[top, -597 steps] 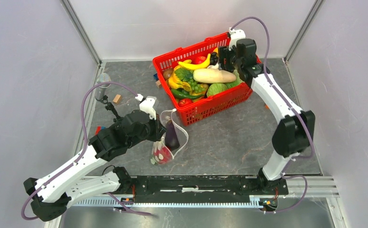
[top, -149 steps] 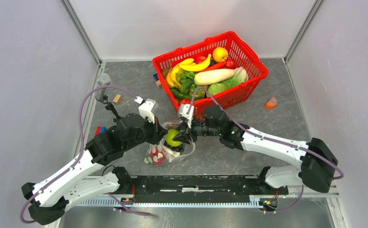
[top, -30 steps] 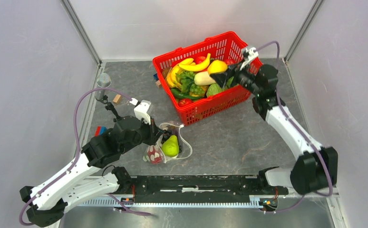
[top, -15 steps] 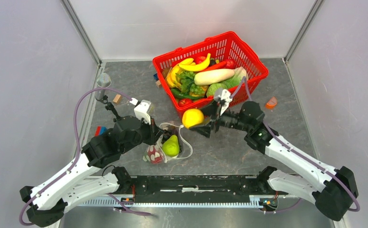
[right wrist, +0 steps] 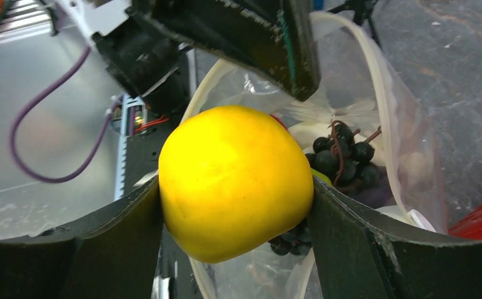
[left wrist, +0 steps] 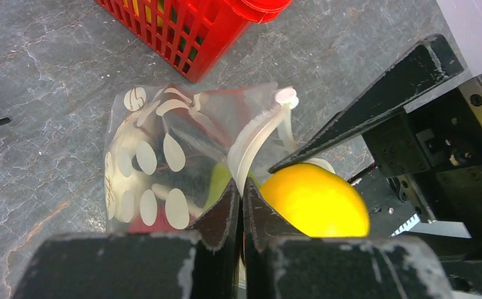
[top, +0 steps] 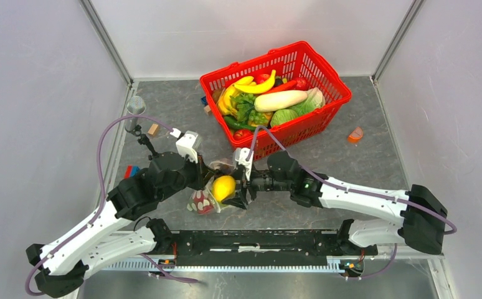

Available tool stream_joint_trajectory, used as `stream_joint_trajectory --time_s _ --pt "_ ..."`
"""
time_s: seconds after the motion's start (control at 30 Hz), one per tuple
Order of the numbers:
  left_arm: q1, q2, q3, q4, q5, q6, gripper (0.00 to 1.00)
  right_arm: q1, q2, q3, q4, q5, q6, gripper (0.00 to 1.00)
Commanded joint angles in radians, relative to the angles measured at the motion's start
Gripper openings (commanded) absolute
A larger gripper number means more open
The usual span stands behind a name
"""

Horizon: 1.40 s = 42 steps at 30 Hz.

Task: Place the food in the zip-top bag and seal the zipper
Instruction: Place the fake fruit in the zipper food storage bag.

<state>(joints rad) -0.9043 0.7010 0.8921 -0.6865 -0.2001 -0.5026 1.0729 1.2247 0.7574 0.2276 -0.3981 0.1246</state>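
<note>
My right gripper (top: 228,187) (right wrist: 235,187) is shut on the yellow citrus (top: 223,187) (left wrist: 316,200) (right wrist: 232,177), holding it over the open mouth of the zip-top bag (top: 202,202) (left wrist: 142,165) (right wrist: 406,143). My left gripper (top: 208,178) (left wrist: 241,194) is shut on the bag's rim at the whitish zipper (left wrist: 255,142) (right wrist: 375,87) and holds the mouth up. Inside the bag lie dark grapes (right wrist: 341,152), a sliver of green pear (left wrist: 217,180) and a red fruit (top: 199,203).
The red basket (top: 344,94) stands at the back with a white radish (top: 280,99), a banana (top: 257,86) and greens in it. An orange wedge (top: 354,134) lies to its right. A wooden block (top: 153,129) and a clear cup (top: 135,104) sit far left.
My right arm has carried the yellow citrus from the basket down to the bag's mouth, beside my left gripper. The left arm has stayed put, holding the bag.
</note>
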Motion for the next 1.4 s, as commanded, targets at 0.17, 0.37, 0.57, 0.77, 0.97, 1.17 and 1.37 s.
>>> stream_joint_trajectory --time_s 0.17,0.37,0.57,0.77,0.97,1.17,1.37 --pt "0.004 -0.039 0.007 0.028 -0.004 -0.023 0.07 0.042 0.091 0.092 -0.017 0.432 -0.04 0.56" --pt "0.004 -0.042 0.01 0.028 -0.003 -0.02 0.07 0.099 0.188 0.183 -0.096 0.412 -0.106 0.64" --pt "0.004 -0.03 0.018 0.03 0.003 -0.015 0.07 0.13 0.167 0.157 0.006 0.365 -0.116 0.78" --pt "0.004 -0.042 0.017 0.028 -0.009 -0.019 0.07 0.128 0.141 0.153 -0.026 0.373 -0.114 0.88" --pt "0.003 -0.055 0.007 0.027 -0.025 -0.024 0.07 0.129 0.033 0.097 -0.007 0.338 -0.088 0.94" --pt "0.004 -0.053 0.007 0.026 -0.031 -0.022 0.07 0.128 -0.096 0.027 0.001 0.389 -0.038 0.94" --pt "0.004 -0.052 -0.001 0.03 -0.032 -0.025 0.07 0.128 -0.226 -0.114 -0.048 0.706 0.108 0.79"
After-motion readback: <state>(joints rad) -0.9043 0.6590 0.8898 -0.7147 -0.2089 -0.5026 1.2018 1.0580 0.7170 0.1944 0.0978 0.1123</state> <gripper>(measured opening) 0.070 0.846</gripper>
